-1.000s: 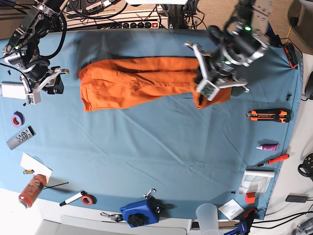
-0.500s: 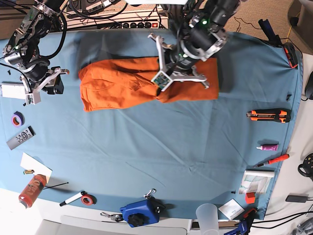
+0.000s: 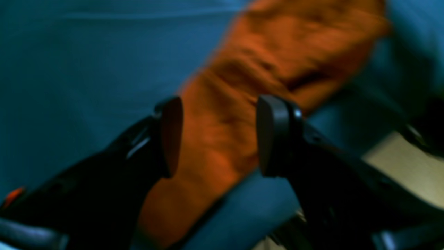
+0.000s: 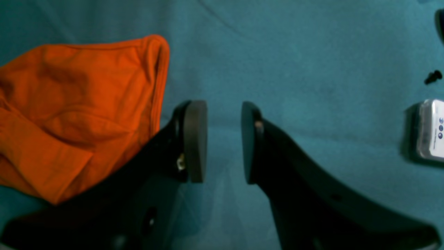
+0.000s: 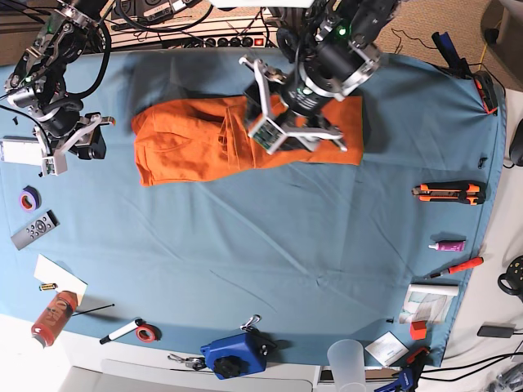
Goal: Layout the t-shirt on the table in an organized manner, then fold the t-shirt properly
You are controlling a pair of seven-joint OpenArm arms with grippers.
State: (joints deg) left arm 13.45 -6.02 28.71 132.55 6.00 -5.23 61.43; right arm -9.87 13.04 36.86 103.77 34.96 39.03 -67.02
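Note:
The orange t-shirt point(image 5: 184, 143) lies as a long, wrinkled band across the far half of the table point(image 5: 286, 245), from the left to right of centre. My left gripper point(image 5: 282, 114) hovers over the band's middle. In the blurred left wrist view the left gripper point(image 3: 218, 135) is open, and the t-shirt point(image 3: 242, 90) lies below the gap, not pinched. My right gripper point(image 5: 75, 140) stands off the shirt's left end. The right wrist view shows the right gripper point(image 4: 223, 142) open over bare blue cloth, with the t-shirt point(image 4: 79, 104) to its left.
A white device point(image 4: 432, 128) and a small black screw point(image 4: 433, 77) lie right of the right gripper. A box cutter point(image 5: 448, 193), red screwdriver point(image 5: 458, 267), purple tape point(image 5: 30, 197), remote point(image 5: 34, 229), blue device point(image 5: 235, 355) and plastic cup point(image 5: 347, 359) line the table edges.
My left arm swept from the shirt's right end leftward to its middle, folding that end over onto the middle, and its jaws have opened. The right arm has not moved.

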